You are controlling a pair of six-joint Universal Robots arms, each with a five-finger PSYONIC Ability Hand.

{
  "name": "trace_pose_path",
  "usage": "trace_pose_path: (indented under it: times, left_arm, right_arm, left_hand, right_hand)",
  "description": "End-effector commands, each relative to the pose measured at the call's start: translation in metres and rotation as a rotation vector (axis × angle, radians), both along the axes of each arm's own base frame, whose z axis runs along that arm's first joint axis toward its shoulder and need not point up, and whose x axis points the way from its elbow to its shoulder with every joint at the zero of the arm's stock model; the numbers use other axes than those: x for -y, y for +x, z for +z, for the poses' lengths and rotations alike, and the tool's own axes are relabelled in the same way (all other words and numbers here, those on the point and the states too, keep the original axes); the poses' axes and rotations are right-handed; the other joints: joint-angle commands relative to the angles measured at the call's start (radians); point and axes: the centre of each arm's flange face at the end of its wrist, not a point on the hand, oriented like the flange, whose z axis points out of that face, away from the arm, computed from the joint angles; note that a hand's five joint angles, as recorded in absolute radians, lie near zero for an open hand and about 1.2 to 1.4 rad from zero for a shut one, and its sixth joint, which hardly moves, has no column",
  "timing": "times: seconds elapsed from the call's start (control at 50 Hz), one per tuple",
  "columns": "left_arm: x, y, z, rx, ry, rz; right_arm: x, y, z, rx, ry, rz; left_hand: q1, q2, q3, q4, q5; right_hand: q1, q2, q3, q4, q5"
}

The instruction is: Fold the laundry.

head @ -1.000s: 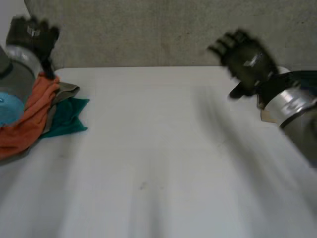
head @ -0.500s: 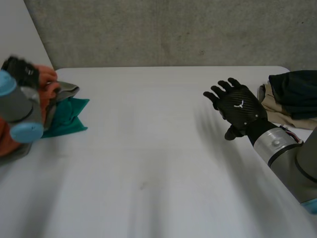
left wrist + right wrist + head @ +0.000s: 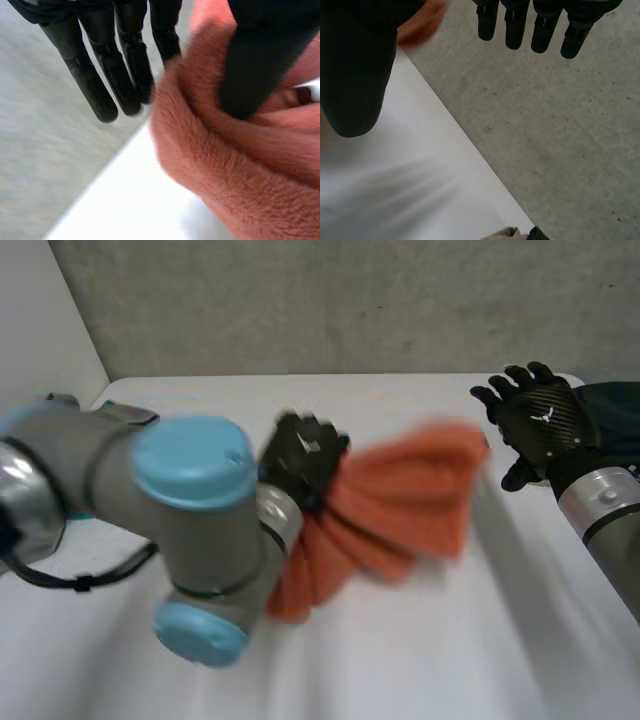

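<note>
Orange cloth (image 3: 400, 502) now hangs spread above the middle of the table (image 3: 420, 670); half a second ago it was bunched at the left edge. We hold one gathered end pinched in our left hand (image 3: 300, 455), thumb (image 3: 260, 65) pressed into the fleece. Our right hand (image 3: 540, 425) hovers beside its far end, fingers straight and empty. Laying it flat, we judge, comes next.

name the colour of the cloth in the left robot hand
Orange cloth, best seen in the left wrist view.
</note>
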Motion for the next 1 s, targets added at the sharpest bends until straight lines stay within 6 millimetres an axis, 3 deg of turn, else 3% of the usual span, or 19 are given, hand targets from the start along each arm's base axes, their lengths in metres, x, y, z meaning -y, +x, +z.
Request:
trace_pose_path:
  times: [0.02, 0.08, 0.1, 0.18, 0.24, 0.3, 0.34, 0.44, 0.62, 0.72, 0.78, 0.8, 0.82, 0.84, 0.86, 0.96, 1.0]
  left_arm:
    - [-0.005, -0.007, -0.008, 0.001, 0.087, -0.001]
    - [0.000, 0.003, 0.026, -0.099, 0.084, 0.032]
    - [0.007, 0.015, 0.045, -0.153, 0.075, 0.064]
    - [0.029, 0.052, 0.065, -0.227, 0.085, 0.166]
    - [0.033, 0.068, 0.061, -0.227, 0.113, 0.198]
    - [0.030, 0.080, 0.040, -0.178, 0.191, 0.189]
    - [0.023, 0.087, 0.016, -0.129, 0.285, 0.159]
    - [0.010, 0.100, -0.021, -0.084, 0.441, 0.099]
    - [0.003, 0.093, -0.057, -0.074, 0.556, 0.055]
    - [-0.003, 0.069, -0.073, -0.086, 0.588, 0.008]
    - [0.001, 0.060, -0.081, -0.092, 0.598, 0.012]
    - [0.003, 0.058, -0.082, -0.096, 0.593, 0.022]
    - [0.009, 0.057, -0.082, -0.101, 0.577, 0.052]
    - [0.013, 0.057, -0.080, -0.105, 0.560, 0.072]
    - [0.016, 0.057, -0.077, -0.107, 0.540, 0.096]
    - [0.030, 0.063, -0.050, -0.135, 0.420, 0.229]
    - [0.029, 0.067, -0.014, -0.194, 0.335, 0.245]
  right_arm:
    - [0.000, -0.003, 0.002, 0.014, 0.066, -0.024]
    - [-0.002, -0.003, 0.003, 0.028, 0.132, -0.025]
    - [-0.004, -0.003, 0.004, 0.030, 0.171, -0.025]
    - [-0.013, -0.003, 0.008, 0.039, 0.307, -0.029]
    - [-0.020, -0.003, 0.008, 0.035, 0.404, -0.032]
    - [-0.037, -0.005, 0.001, 0.004, 0.591, -0.022]
    - [-0.043, -0.005, -0.007, -0.009, 0.654, -0.020]
    - [-0.061, 0.003, -0.032, -0.041, 0.737, 0.016]
    - [-0.086, 0.019, -0.070, -0.036, 0.647, 0.081]
    - [-0.095, 0.034, -0.076, -0.013, 0.587, 0.111]
    - [-0.091, 0.041, -0.084, -0.010, 0.547, 0.089]
    - [-0.088, 0.042, -0.086, -0.009, 0.533, 0.075]
    - [-0.084, 0.042, -0.089, -0.015, 0.511, 0.050]
    - [-0.081, 0.043, -0.090, -0.018, 0.494, 0.037]
    - [-0.077, 0.043, -0.088, -0.015, 0.477, 0.027]
    - [-0.062, 0.040, -0.070, 0.005, 0.399, -0.036]
    - [-0.059, 0.039, -0.039, 0.022, 0.300, -0.032]
  left_hand:
    - [-0.520, -0.564, -0.581, -0.580, -0.573]
    - [-0.526, -0.570, -0.587, -0.586, -0.579]
    - [-0.526, -0.570, -0.587, -0.586, -0.579]
    - [-0.500, -0.544, -0.561, -0.559, -0.552]
    - [-0.491, -0.535, -0.552, -0.550, -0.543]
    - [-0.461, -0.506, -0.523, -0.521, -0.514]
    - [-0.432, -0.476, -0.493, -0.492, -0.485]
    - [-0.391, -0.435, -0.452, -0.451, -0.444]
    - [-0.417, -0.461, -0.478, -0.477, -0.470]
    - [-0.400, -0.444, -0.461, -0.459, -0.452]
    - [-0.070, -0.114, -0.131, -0.129, -0.122]
    - [0.133, 0.089, 0.072, 0.073, 0.080]
    - [0.518, 0.474, 0.457, 0.459, 0.466]
    - [0.676, 0.632, 0.615, 0.616, 0.623]
    - [0.677, 0.633, 0.616, 0.618, 0.625]
    - [0.677, 0.633, 0.616, 0.618, 0.625]
    - [0.677, 0.633, 0.616, 0.618, 0.625]
  right_hand:
    - [-0.047, -0.033, -0.032, -0.034, -0.046]
    - [-0.047, -0.033, -0.032, -0.034, -0.046]
    - [-0.047, -0.033, -0.032, -0.034, -0.046]
    - [-0.047, -0.033, -0.032, -0.034, -0.046]
    - [-0.047, -0.033, -0.032, -0.034, -0.046]
    - [0.006, 0.020, 0.022, 0.020, 0.008]
    - [0.066, 0.079, 0.081, 0.079, 0.067]
    - [0.215, 0.229, 0.231, 0.229, 0.217]
    - [0.236, 0.250, 0.251, 0.249, 0.237]
    - [0.242, 0.256, 0.257, 0.255, 0.243]
    - [0.452, 0.466, 0.468, 0.466, 0.454]
    - [0.575, 0.589, 0.591, 0.589, 0.577]
    - [0.908, 0.922, 0.923, 0.921, 0.909]
    - [1.124, 1.137, 1.139, 1.137, 1.125]
    - [1.174, 1.188, 1.189, 1.187, 1.175]
    - [1.175, 1.188, 1.190, 1.188, 1.176]
    - [1.175, 1.188, 1.190, 1.188, 1.176]
